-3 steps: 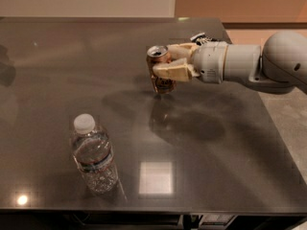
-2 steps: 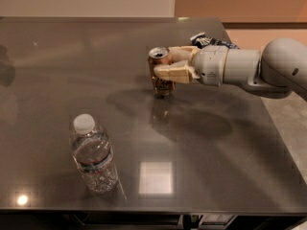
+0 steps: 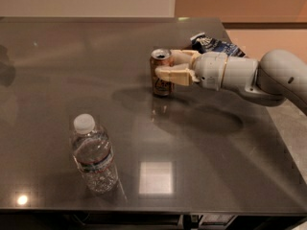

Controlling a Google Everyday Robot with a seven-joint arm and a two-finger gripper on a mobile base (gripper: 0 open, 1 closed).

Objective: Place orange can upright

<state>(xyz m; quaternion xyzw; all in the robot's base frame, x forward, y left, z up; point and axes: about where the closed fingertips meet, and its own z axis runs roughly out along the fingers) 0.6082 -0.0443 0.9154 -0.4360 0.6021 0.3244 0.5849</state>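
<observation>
The orange can (image 3: 161, 75) stands upright on the dark table (image 3: 57, 71), right of the middle toward the far side, silver top up. My gripper (image 3: 166, 65) reaches in from the right at can height. Its beige fingers (image 3: 173, 74) sit on either side of the can's upper half, opening to let it go. The can's base meets its reflection on the tabletop.
A clear water bottle (image 3: 93, 157) with a white cap stands near the front left. A crumpled blue-and-white bag (image 3: 213, 44) lies behind my arm near the table's far right edge. The table's right edge runs under my arm.
The can and gripper stay in almost the same place. The can looks a little straighter now and rests on the table; the arm has shifted only slightly.
</observation>
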